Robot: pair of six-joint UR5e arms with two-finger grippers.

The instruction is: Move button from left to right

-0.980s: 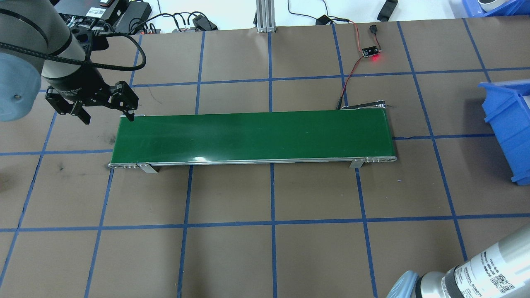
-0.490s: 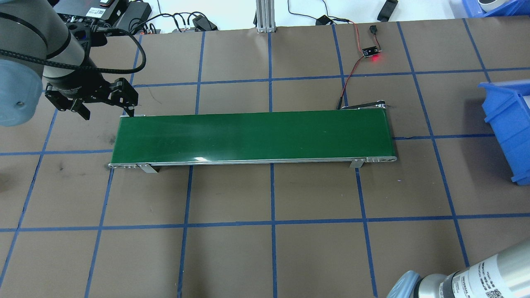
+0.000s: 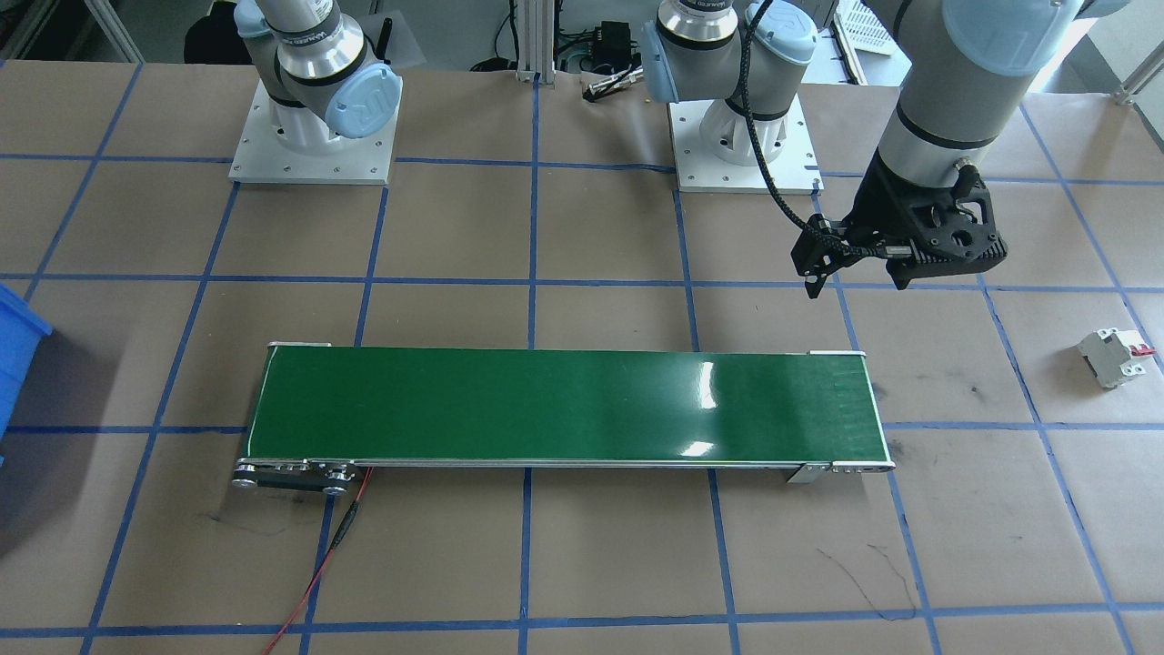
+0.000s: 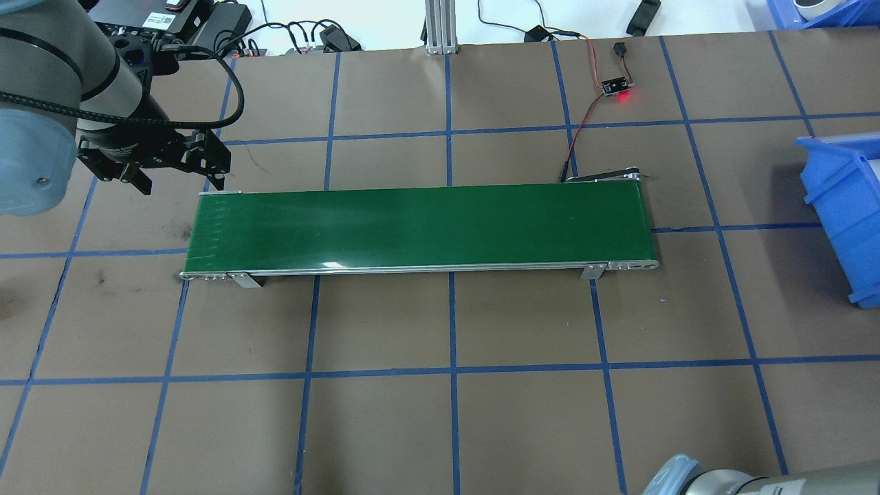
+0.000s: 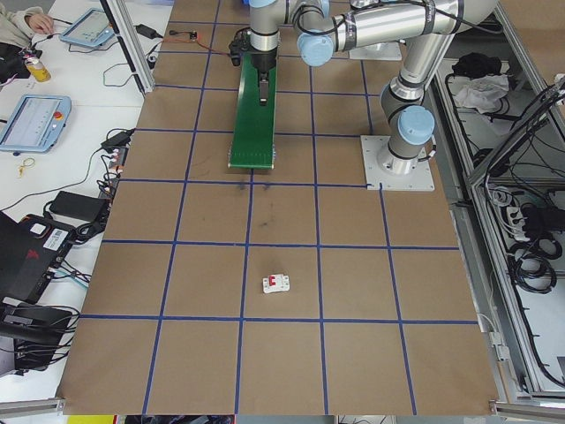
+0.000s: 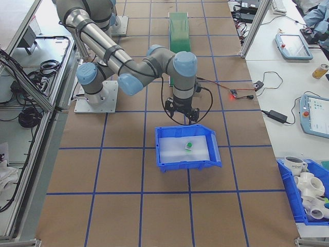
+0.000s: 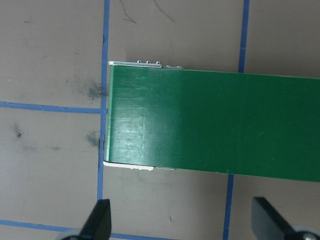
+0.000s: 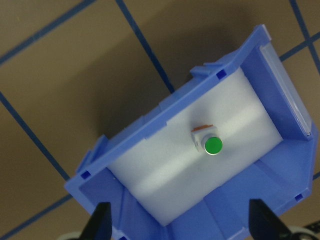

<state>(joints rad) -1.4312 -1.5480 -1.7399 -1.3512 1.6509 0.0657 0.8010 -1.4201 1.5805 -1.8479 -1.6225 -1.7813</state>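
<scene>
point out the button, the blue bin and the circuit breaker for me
button (image 8: pixel 213 145), right wrist-mounted view, on its round green cap
blue bin (image 6: pixel 162 152), exterior right view, on its left wall
circuit breaker (image 3: pixel 1108 357), exterior front-facing view, on its white body

A: Any writing to call out here?

B: Nothing legible. There's a white label (image 4: pixel 155 20) on the black box (image 4: pixel 130 14) at the table's far edge, but its print is too small to read.

A: And the blue joint cap (image 3: pixel 363 100) on the arm across the table?

B: A raised mark on it, but it can't be made out. The tablet screen (image 5: pixel 33 119) on the side bench is just blur.
</scene>
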